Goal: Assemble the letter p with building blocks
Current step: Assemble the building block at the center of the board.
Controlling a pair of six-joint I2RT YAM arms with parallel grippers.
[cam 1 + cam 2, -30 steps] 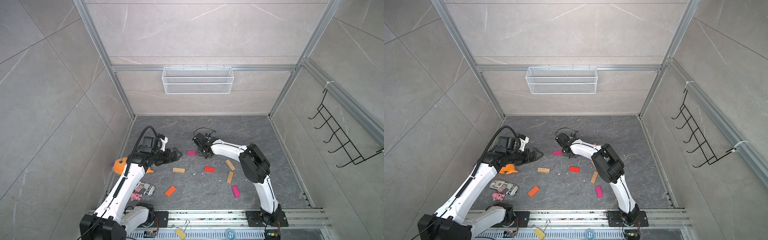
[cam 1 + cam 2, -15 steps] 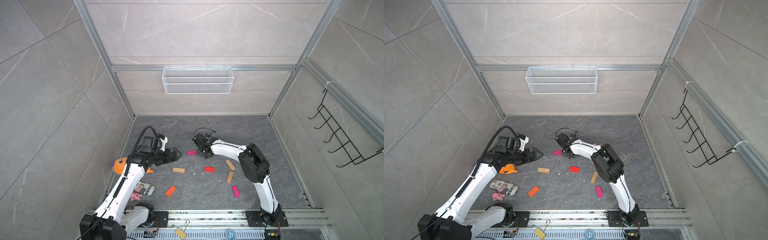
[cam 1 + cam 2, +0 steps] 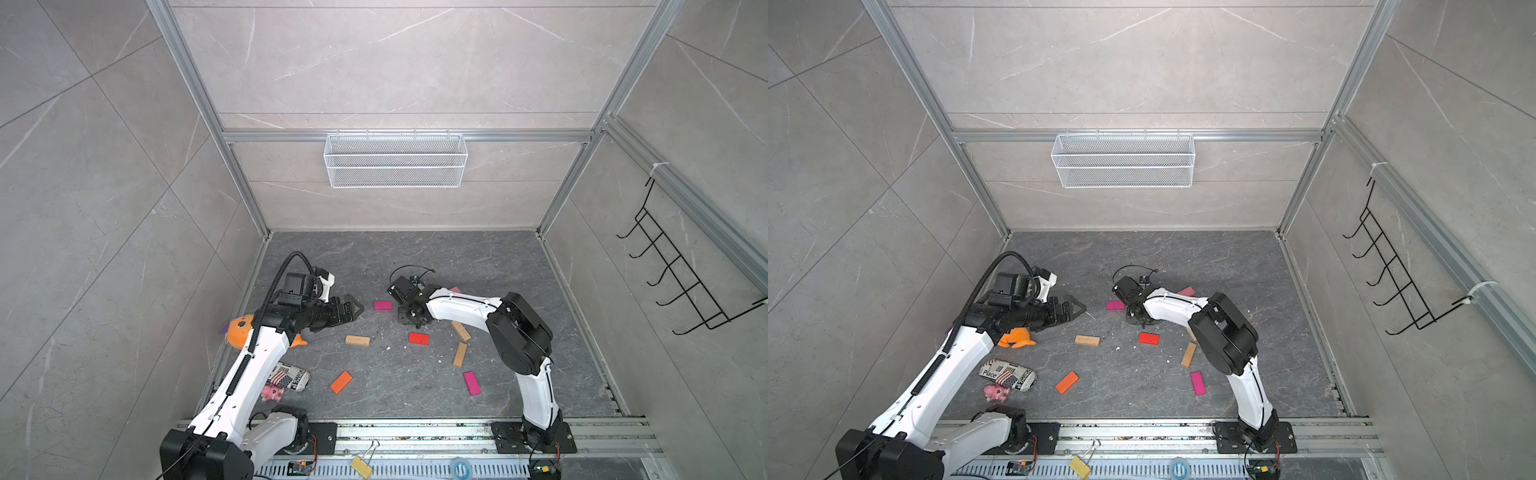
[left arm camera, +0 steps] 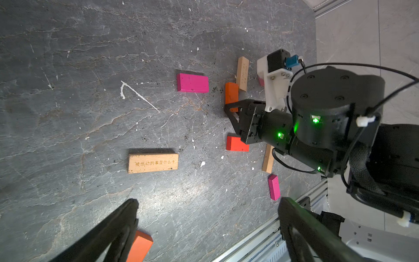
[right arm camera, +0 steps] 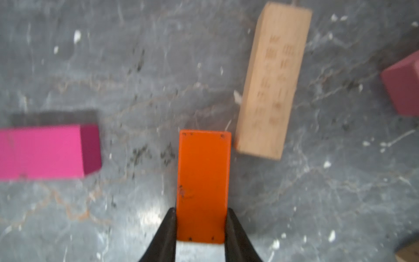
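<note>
Building blocks lie scattered on the dark floor, and the letter p is out of view. My right gripper (image 5: 201, 212) is shut on the end of an orange block (image 5: 203, 181), low over the floor (image 3: 409, 313). Beside it lie a magenta block (image 3: 382, 306) and a tan block (image 5: 274, 79). A red block (image 3: 418, 338), two tan blocks (image 3: 461, 331) (image 3: 460, 354) and another magenta block (image 3: 471, 383) lie nearer the front. My left gripper (image 3: 353, 307) hangs open and empty, left of the magenta block. Under it are a tan block (image 3: 357, 340) and a second orange block (image 3: 341, 382).
An orange plush fish (image 3: 239, 326), a printed pouch (image 3: 291, 376) and a small pink toy (image 3: 272, 392) lie by the left wall. A wire basket (image 3: 395, 160) hangs on the back wall and a black hook rack (image 3: 673, 282) on the right wall. A metal rail (image 3: 415, 432) runs along the front.
My right gripper's jaws have closed onto the orange block. Both arms stay almost where they were.
</note>
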